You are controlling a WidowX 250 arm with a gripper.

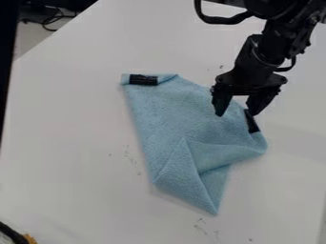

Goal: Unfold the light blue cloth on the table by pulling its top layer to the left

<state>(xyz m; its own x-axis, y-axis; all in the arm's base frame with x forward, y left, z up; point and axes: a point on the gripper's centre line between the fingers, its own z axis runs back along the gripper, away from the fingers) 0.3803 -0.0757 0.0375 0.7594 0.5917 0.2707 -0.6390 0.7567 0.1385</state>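
Hand [236, 113], black two-finger, is released, fingertips spread, nothing between them that I can make out; it sits over the upper right edge of a light-blue fabric cloth [175, 109] on the white, smooth-topped bench [70, 143]; most of the cloth lies below and left of the hand in view, long axis slanting from upper left to lower right; black rectangular patch [253, 122] on the right edge is just beside the right-of-view fingertip; second black patch [143, 80] is at the upper left corner, well apart; lower part is folded; fingertip contact: can't tell.
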